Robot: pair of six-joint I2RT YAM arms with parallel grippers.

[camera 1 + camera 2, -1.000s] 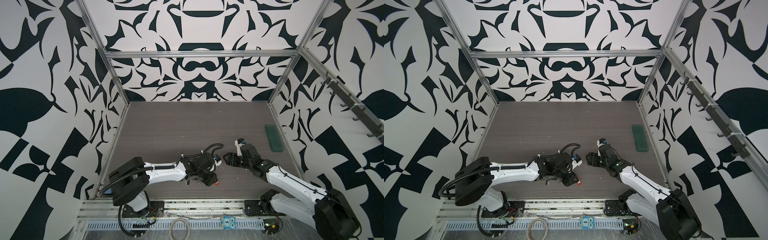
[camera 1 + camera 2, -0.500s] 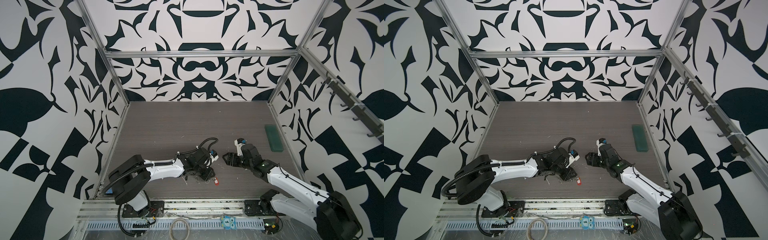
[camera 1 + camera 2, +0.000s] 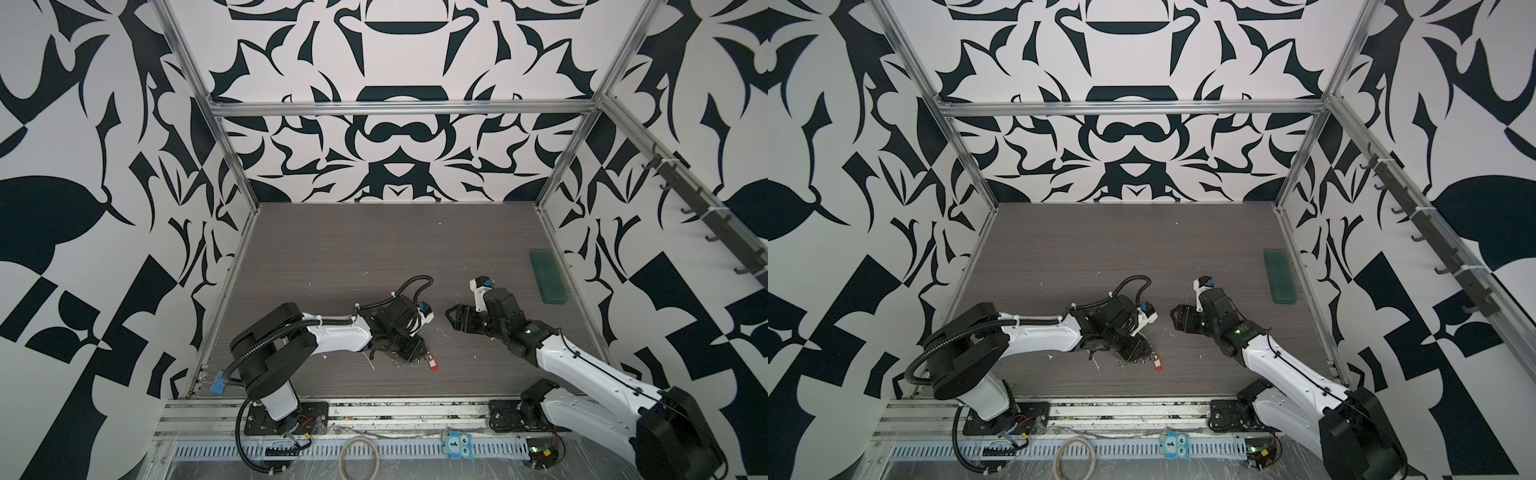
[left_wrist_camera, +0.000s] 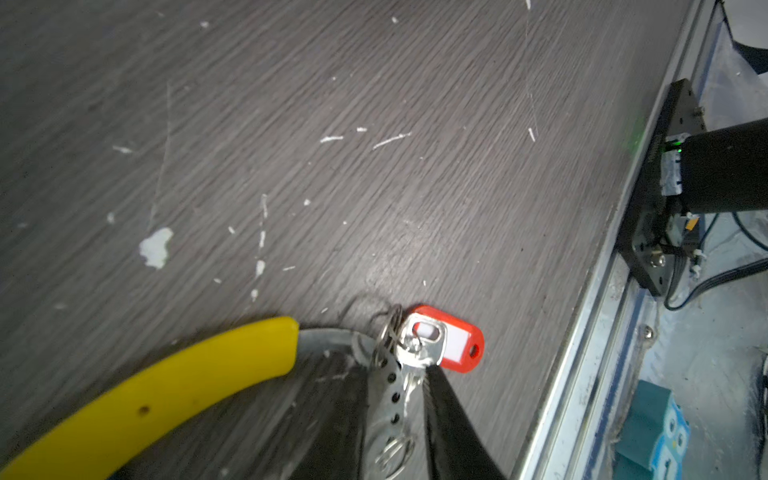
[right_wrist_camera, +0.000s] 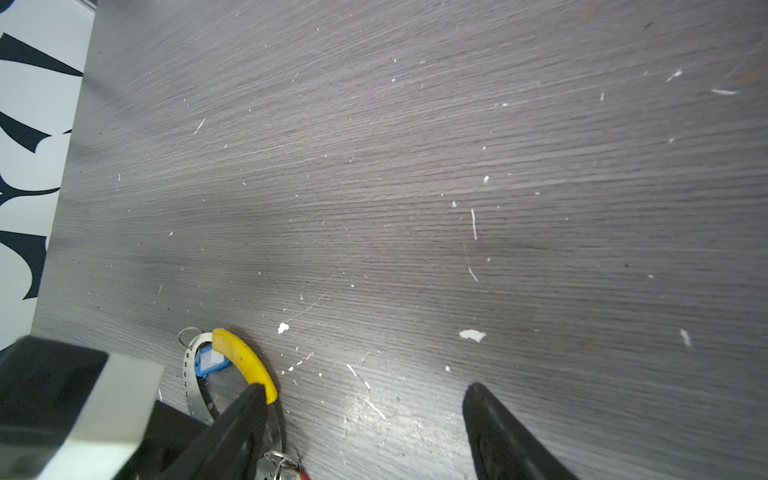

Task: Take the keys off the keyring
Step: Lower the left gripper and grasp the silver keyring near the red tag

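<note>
Removal underway: left pincer [image 4: 395, 374] clamps keyring [image 4: 199, 374] beside red key [image 4: 461, 347]; right pincer [image 5: 365, 390] gapes empty. Next, it likely must pinch that key free.

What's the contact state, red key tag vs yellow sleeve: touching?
Apart. The left wrist view shows the red tag lying well past the end of the yellow sleeve, with a stretch of bare metal band between them.

Black-and-white leaf-patterned walls [image 3: 395, 166] on three sides, aluminium frame bar [image 3: 399, 109] across the upper centre, dark rail of hooks [image 3: 706, 204] along the right edge, grey wood-grain floor [image 3: 374, 249] in the lower centre, scattered white flecks [image 4: 156, 247] on it
</note>
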